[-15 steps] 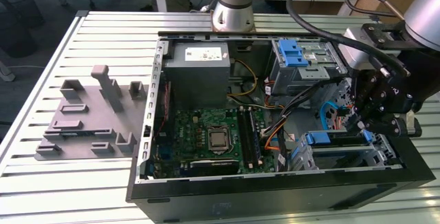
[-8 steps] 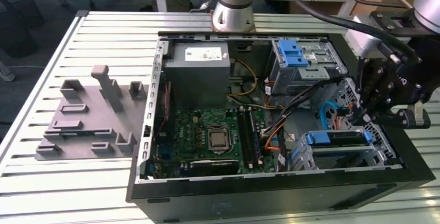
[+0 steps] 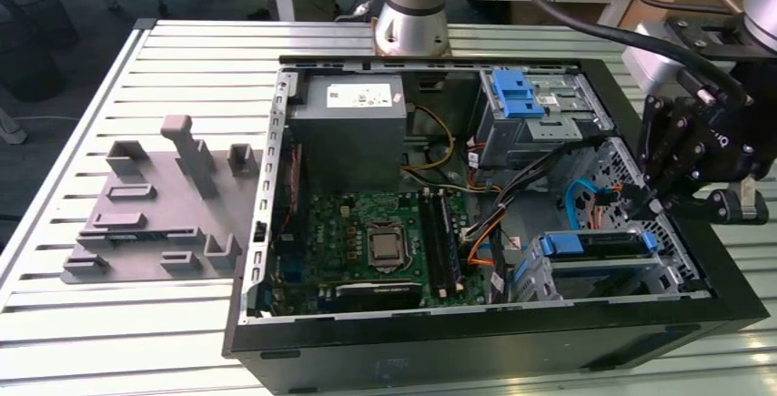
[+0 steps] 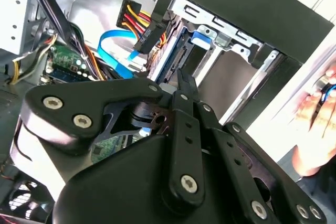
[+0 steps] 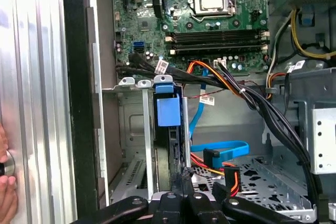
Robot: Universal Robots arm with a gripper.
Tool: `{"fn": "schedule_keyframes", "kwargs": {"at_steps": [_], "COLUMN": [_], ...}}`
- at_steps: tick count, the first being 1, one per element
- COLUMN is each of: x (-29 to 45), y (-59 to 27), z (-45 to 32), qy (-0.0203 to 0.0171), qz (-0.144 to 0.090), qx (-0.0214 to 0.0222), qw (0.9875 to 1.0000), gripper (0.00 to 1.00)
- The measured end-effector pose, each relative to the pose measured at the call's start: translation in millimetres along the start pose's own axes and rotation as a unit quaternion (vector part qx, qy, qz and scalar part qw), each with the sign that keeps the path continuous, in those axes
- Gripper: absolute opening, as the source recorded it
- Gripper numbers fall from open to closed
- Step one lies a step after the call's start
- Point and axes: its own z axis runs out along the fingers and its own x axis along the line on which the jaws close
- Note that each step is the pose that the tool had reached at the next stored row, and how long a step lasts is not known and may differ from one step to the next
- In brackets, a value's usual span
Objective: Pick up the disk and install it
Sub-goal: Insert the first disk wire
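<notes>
End effector (image 5: 185, 203) beside the seated disk (image 5: 169, 111); cables (image 5: 262, 108) crowd alongside.

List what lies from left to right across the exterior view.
Grey fixture plate → grey power supply box → motherboard → disk in its bay → claw.

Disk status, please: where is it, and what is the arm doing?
Gripper low inside the case, tip close to the drive bay. Disk sitting in the bay, blue rails showing. Cables crowd alongside.
</notes>
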Motion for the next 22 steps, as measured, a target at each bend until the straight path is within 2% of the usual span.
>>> {"fn": "schedule_keyframes", "kwargs": {"at_steps": [3,13,17,22], "x": [-1.1,-6.8,-12.9,-24.0], "y": [0.0,0.0,0.0,-1.2], "z": [0.0,-3.8,-4.1,-4.1], "qy": [0.0001,-0.0002,-0.0001,0.0003], "qz": [0.011,0.013,0.014,0.015], "qx": [-0.0001,-0.0001,-0.0001,-0.0003], "qw": [0.9999,0.9999,0.9999,0.9999], "gripper": [0.11,0.11,0.11,0.11]}}
